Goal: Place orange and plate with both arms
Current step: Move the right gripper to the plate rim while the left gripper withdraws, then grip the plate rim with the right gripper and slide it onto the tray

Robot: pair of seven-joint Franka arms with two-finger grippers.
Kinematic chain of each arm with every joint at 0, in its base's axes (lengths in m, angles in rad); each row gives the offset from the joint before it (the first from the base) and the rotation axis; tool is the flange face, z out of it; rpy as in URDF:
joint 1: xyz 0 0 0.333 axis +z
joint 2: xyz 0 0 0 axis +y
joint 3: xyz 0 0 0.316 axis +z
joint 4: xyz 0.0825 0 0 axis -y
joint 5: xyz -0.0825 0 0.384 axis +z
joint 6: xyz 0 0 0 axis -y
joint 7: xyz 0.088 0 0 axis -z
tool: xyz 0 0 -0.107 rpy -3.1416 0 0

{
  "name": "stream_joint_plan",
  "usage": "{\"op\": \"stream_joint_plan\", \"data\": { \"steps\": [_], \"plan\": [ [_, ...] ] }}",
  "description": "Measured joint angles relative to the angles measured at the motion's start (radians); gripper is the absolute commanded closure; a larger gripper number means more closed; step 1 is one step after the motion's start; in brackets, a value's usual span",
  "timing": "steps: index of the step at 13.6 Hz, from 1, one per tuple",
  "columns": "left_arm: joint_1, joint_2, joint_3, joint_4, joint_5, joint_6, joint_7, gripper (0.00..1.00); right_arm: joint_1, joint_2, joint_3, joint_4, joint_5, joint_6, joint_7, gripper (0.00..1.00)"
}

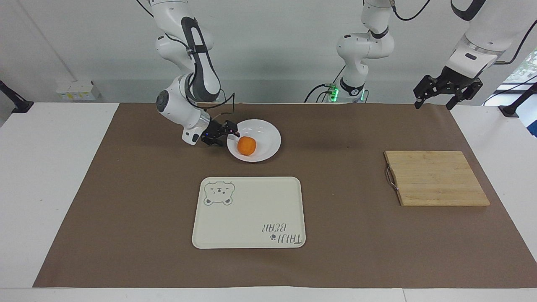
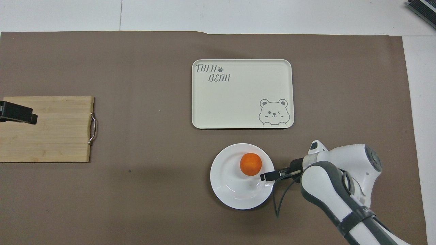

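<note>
In the facing view's upper middle, the right gripper hovers above the rim of the plate, fingers open. The orange lies in the plate just past the fingertips. The left gripper, fingers spread, waits at upper right.

- You have a white table with a brown mat spread over most of its top.
- On the mat, nearest the robots, sits the plate.
- Farther from the robots than the plate you see a cream tray with a bear drawing, lying flat and apart from it.
- Toward the left arm's end lies a wooden cutting board with a metal handle, well apart from both.
</note>
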Motion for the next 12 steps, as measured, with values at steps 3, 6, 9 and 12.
{"op": "stream_joint_plan", "data": {
  "steps": [3, 6, 9, 12],
  "plan": [
    [0.0, 0.0, 0.0, 0.0, 0.0, 0.001, -0.001, 0.0, 0.0, 0.0, 0.0, -0.001, 0.0, 0.0, 0.0, 0.73],
    [0.0, 0.0, 0.0, 0.0, 0.0, 0.001, -0.001, 0.0, 0.0, 0.0, 0.0, -0.001, 0.001, -0.001, 0.001, 1.0],
    [0.0, 0.0, 0.0, 0.0, 0.0, 0.001, -0.001, 0.0, -0.001, -0.01, -0.004, 0.013, 0.02, -0.028, 0.006, 1.0],
    [0.0, 0.0, 0.0, 0.0, 0.0, 0.001, -0.001, 0.0, -0.002, -0.011, -0.004, 0.037, 0.02, -0.047, 0.007, 1.0]
  ]
}}
